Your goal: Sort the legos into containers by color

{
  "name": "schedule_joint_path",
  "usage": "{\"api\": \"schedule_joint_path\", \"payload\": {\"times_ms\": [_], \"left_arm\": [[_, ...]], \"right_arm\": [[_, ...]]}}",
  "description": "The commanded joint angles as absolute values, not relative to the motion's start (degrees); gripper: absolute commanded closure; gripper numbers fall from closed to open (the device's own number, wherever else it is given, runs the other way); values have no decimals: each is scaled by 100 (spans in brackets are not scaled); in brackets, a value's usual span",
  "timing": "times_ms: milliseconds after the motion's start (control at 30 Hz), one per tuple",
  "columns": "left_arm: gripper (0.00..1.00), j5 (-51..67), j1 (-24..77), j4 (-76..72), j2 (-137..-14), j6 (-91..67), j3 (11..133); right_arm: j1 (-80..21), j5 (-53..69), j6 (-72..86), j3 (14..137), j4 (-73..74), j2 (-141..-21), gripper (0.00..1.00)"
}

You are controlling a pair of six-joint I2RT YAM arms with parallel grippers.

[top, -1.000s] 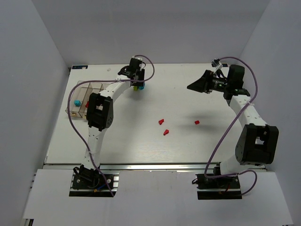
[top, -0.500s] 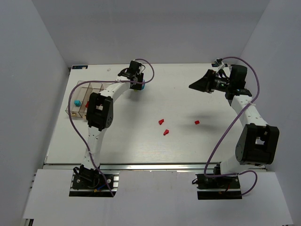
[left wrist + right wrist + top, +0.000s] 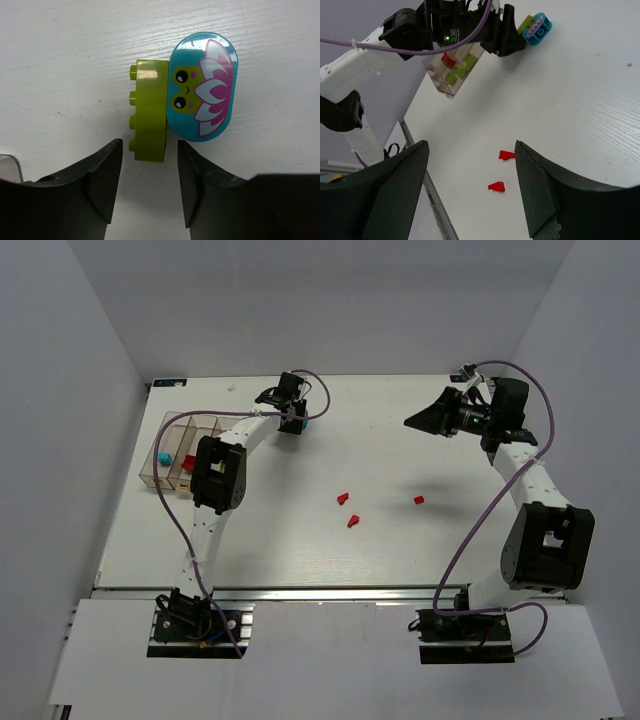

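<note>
We've got a lime green brick (image 3: 150, 117) in shiny moulded plastic, light glinting off it. The cyan oval piece (image 3: 202, 87) touching it is just as glossy, with a smooth printed face. The white tabletop (image 3: 75, 50) looks matt, faintly streaky. The left gripper (image 3: 148, 150) has matt black fingers (image 3: 102, 175). The containers (image 3: 437, 80) by the left edge are clear plastic.

**Inspector A:** Overhead camera position?

**Inspector B:** Fixed high behind the arm bases, tilted down and forward. It covers the whole table (image 3: 300, 550) from far off.

**Inspector A:** Left wrist?

**Inspector B:** Pointed steeply down, very close. Its own fingers (image 3: 102, 180) border the bottom edge, with a lime brick (image 3: 150, 120) and a cyan rounded piece (image 3: 202, 90) filling the view.

**Inspector A:** Right wrist?

**Inspector B:** Raised, looking obliquely across the table toward the left arm (image 3: 405, 32). It shares the containers (image 3: 452, 67) and red bits (image 3: 506, 155) with the overhead view, and the cyan piece with both.
</note>
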State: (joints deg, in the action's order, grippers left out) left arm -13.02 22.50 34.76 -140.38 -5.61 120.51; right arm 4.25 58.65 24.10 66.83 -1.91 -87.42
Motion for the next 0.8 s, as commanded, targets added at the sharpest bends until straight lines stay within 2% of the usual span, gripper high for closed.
{"api": "schedule_joint_path", "payload": {"times_ms": [0, 267, 500, 600, 633, 667, 767], "left_arm": [[43, -1327, 2197, 3437, -13975, -571, 12243], [49, -1266, 2145, 3489, -14115, -554, 12445], [62, -1169, 2145, 3384, -14106, -536, 12349], [73, -1134, 2145, 3375, -14080, -536, 12340], [82, -1125, 2145, 3366, -14054, -527, 12322], [86, -1090, 2145, 3340, -14019, -527, 12305], [93, -836, 2145, 3095, -13703, -554, 11973]], "right_arm": [[492, 5950, 2487, 6645, -439, -8657, 25], [527, 5977, 2531, 6618, -475, -8640, 26], [562, 6012, 2575, 6601, -518, -8613, 26], [562, 6038, 2584, 6600, -536, -8613, 27], [580, 6038, 2584, 6583, -562, -8613, 27], [563, 6073, 2584, 6574, -571, -8605, 27], [554, 6169, 2523, 6557, -641, -8613, 27]]}}
